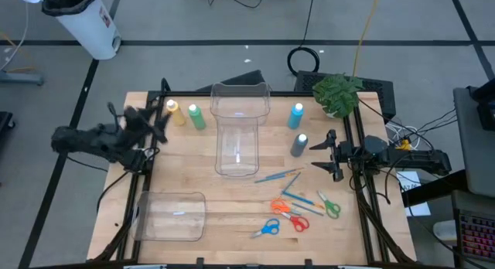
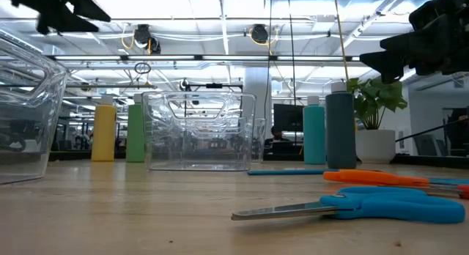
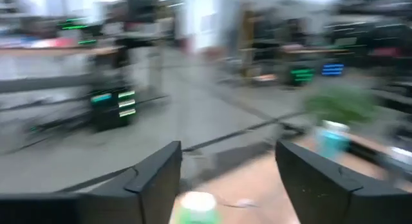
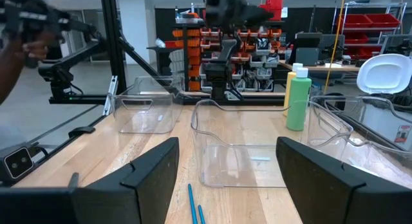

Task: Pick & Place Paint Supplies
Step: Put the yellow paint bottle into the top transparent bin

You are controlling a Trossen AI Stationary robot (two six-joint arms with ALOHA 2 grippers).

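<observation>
While uncapped by none: cylindrical white-capped paint bottles (image 1: 192, 117), wooden table (image 1: 193, 184).

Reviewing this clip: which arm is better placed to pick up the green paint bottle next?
Probably left. The left gripper hangs open beside the green bottle; its wrist view shows the cap between the fingers. The right gripper is across the table.

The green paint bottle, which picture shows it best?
The right wrist view: the green paint bottle stands whole and sharp, in front of the yellow one. The high view shows it small from above. In the low view it is far off. The left wrist view catches only its blurred cap.
</observation>
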